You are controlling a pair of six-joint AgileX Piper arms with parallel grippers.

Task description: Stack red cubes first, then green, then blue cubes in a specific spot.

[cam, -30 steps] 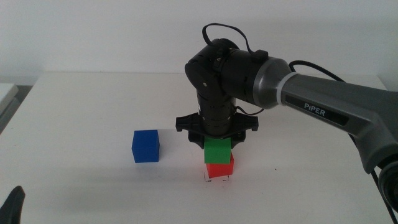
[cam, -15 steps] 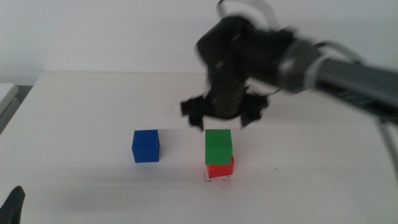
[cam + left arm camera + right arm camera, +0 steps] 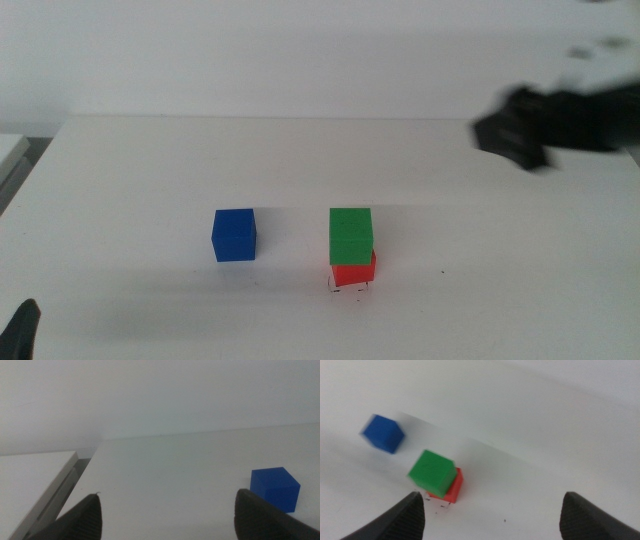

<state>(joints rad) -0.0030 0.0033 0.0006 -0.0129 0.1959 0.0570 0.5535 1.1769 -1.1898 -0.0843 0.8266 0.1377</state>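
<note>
Red cube point(image 3: 354, 272), largely hidden under the green cube point(image 3: 350, 235), sits on faint pen marks point(image 3: 347, 288) near the tabletop point(image 3: 150, 160) front. Blue cube point(image 3: 234, 234) stands apart at its 9 o'clock. Left claw point(image 3: 20, 330) waits wide open, empty, cut off at 7 o'clock. Right claw point(image 3: 520, 130), blurred, hangs at 2 o'clock, spread wide, empty.
</note>
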